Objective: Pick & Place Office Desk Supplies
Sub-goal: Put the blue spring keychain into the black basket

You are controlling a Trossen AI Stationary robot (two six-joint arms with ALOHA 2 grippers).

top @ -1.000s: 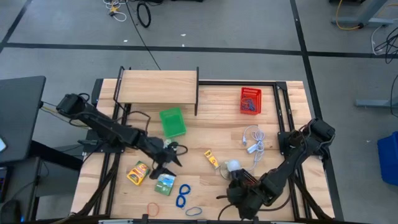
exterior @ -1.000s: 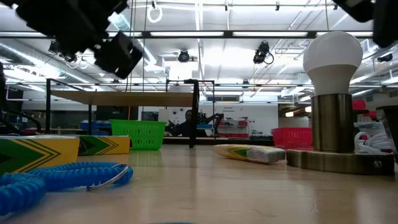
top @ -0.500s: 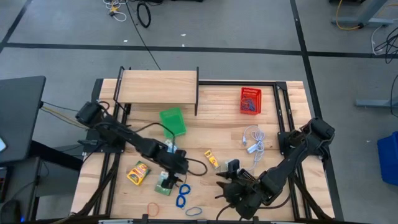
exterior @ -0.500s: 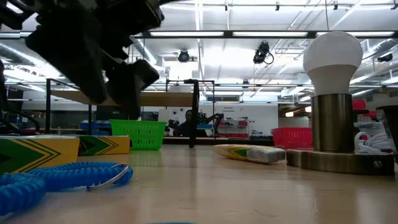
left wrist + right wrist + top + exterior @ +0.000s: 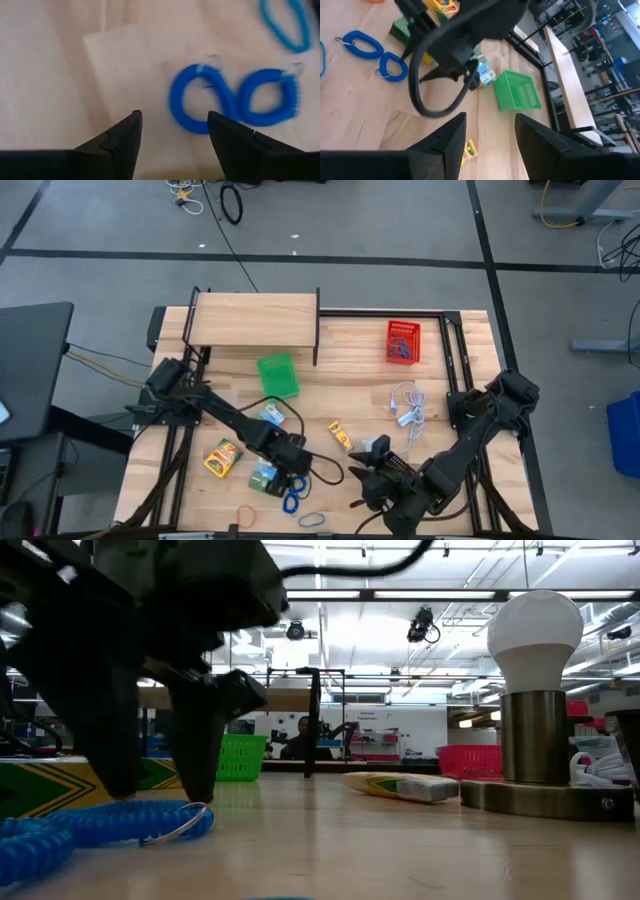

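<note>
Two joined blue coil loops (image 5: pixel 292 500) lie flat on the table near its near edge; the left wrist view shows the blue coil loops (image 5: pixel 227 100) just ahead of the fingers. My left gripper (image 5: pixel 292 477) hangs open right above them, pointing down, and my left gripper (image 5: pixel 174 119) has its fingertips close to the wood. A green packet (image 5: pixel 263 477), a yellow packet (image 5: pixel 222 457), a small yellow piece (image 5: pixel 341 436) and a blue-white packet (image 5: pixel 271 416) lie flat nearby. My right gripper (image 5: pixel 368 472) waits open beside the white-bulb lamp (image 5: pixel 535 630).
A green basket (image 5: pixel 278 376) and a red basket (image 5: pixel 402 341) stand farther back, with a wooden shelf (image 5: pixel 252 318) at the far left. White cord (image 5: pixel 408 406) lies right of centre. An orange loop (image 5: pixel 246 515) and a thin blue loop (image 5: pixel 312 520) lie by the near edge.
My left gripper has swung from beside the green basket a little toward the table's near edge, and dropped down over the blue coil loops. The packets, the loops and the lamp have stayed where they were.
</note>
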